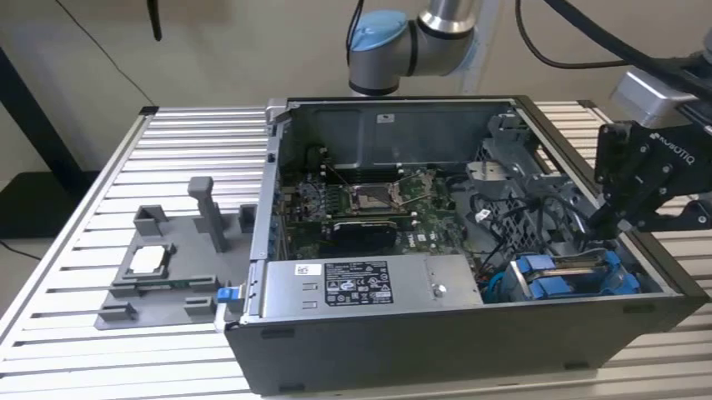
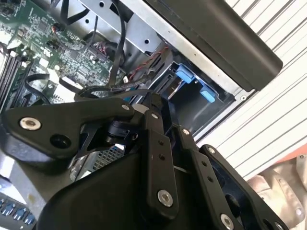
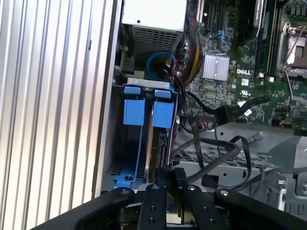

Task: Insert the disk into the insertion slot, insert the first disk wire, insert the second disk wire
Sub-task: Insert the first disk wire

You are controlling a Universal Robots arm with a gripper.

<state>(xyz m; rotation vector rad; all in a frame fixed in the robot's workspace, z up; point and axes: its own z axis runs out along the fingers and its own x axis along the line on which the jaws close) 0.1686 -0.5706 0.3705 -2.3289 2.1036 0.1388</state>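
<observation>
With fingers drawn nearly together on nothing I can make out, the gripper hovers at the insertion slot, where the disk stands seated just ahead of the fingertips, apparently ready for its wires.

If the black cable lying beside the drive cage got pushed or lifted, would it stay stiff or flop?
Probably floppy: the black cable bends in a loose curve beside the insertion slot. It is likely light, so a push would shift it rather than meet resistance. Its blocky connector end looks rigid by comparison.
</observation>
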